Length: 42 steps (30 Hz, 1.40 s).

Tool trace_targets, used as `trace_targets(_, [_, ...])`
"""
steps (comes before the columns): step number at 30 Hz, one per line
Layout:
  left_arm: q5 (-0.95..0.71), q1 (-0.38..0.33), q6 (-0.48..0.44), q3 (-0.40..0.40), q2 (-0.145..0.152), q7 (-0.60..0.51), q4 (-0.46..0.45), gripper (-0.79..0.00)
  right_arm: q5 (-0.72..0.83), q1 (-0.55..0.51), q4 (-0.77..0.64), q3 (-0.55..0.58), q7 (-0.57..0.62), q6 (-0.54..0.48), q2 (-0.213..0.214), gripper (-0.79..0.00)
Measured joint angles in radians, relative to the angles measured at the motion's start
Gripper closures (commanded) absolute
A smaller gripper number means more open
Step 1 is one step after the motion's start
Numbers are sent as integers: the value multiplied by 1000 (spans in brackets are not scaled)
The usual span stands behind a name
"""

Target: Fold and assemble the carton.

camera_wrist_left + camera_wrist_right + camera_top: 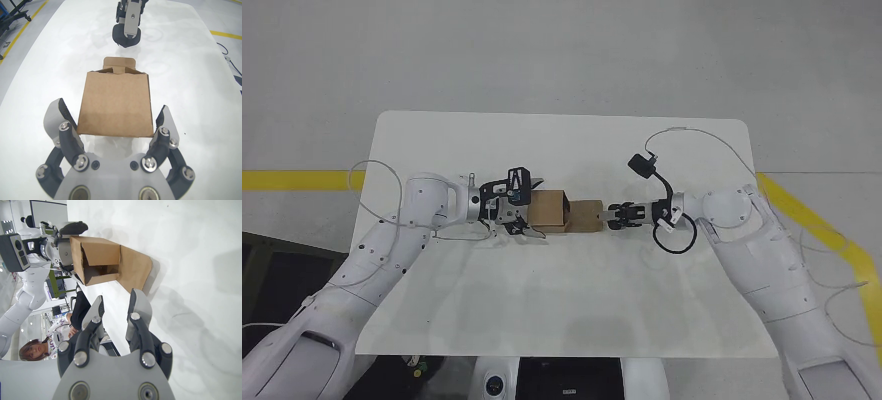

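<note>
- I see the left gripper [112, 105] clamped on the carton [547, 211], at its closed end.
- Right gripper [116, 294] has its fingers apart, just beside the open flap [135, 268].

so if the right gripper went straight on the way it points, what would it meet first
Likely the carton's open flap, flat on the table, just ahead of the right gripper.

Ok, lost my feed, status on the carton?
Left end effector shut on carton. Right end effector open, near lid flap. Flap lies flat, unfolded. Nothing blocking.
</note>
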Motion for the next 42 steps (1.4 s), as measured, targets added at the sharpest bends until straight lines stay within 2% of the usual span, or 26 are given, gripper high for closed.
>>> trace_targets(11, [3, 2, 0, -2, -1, 1, -1, -785, -8, 43, 106, -50, -35, -26, -13, -262])
trace_targets(27, [6, 1, 0, -2, 0, 6, -1, -785, 95, 127, 239, -158, -51, -92, -64, -259])
trace_targets(42, [4, 3, 0, -2, 1, 5, -4, -785, 214, 124, 204, -147, -43, -182, -73, -305])
